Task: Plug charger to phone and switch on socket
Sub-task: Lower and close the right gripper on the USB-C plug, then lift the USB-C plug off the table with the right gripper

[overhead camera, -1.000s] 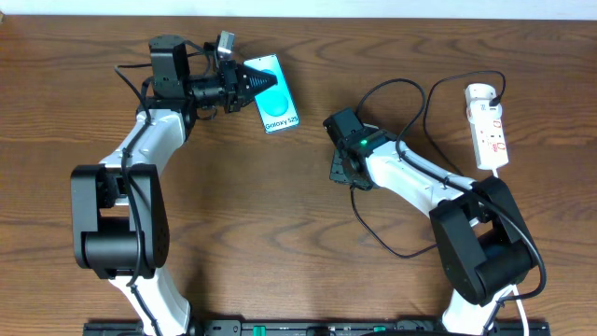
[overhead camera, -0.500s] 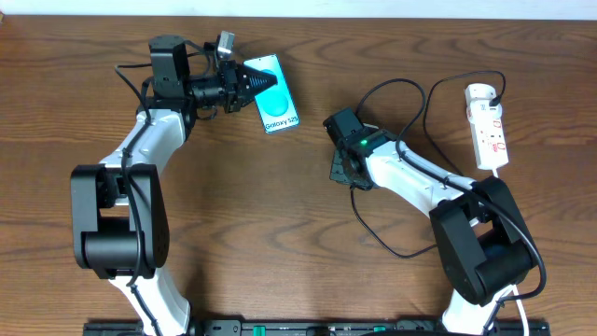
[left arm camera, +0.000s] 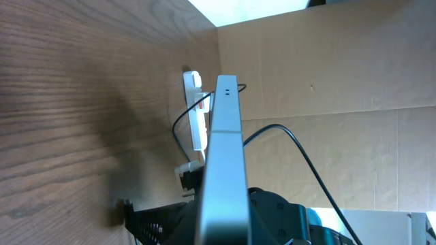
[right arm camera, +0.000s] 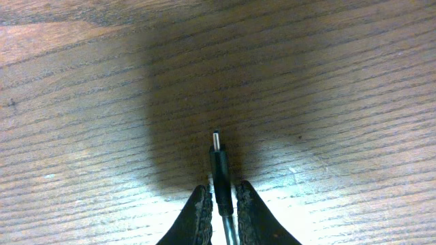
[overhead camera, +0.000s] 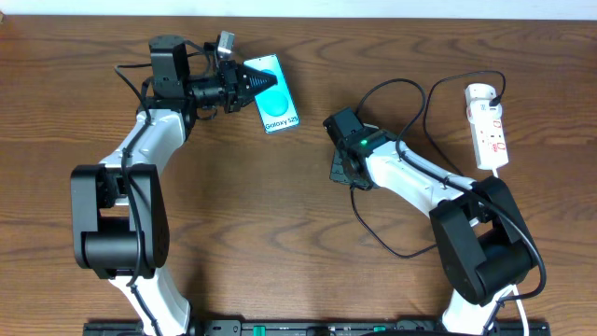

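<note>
left gripper (overhead camera: pixel 252 82) clamped onto the phone (overhead camera: pixel 279 109) up top, left of centre, right gripper (right arm camera: pixel 221 199) pinched tight on the charger (right arm camera: pixel 218 162) tip mid-frame, socket (overhead camera: pixel 490 133) over at upper right

The left arm (overhead camera: pixel 140 149) rises from its base well below the phone (overhead camera: pixel 277 107), bends at the elbow and reaches in from the phone's left. Its wrist lies level, and the left gripper (overhead camera: pixel 261 82) is clamped over the phone's upper left edge. The right arm (overhead camera: pixel 410 177) stretches from its base toward a spot right of and below the phone. Its right gripper (right arm camera: pixel 221 218) points down at the table, fingers (right arm camera: pixel 197 216) pinched together on the charger (right arm camera: pixel 218 160) – tip poking out ahead.
</note>
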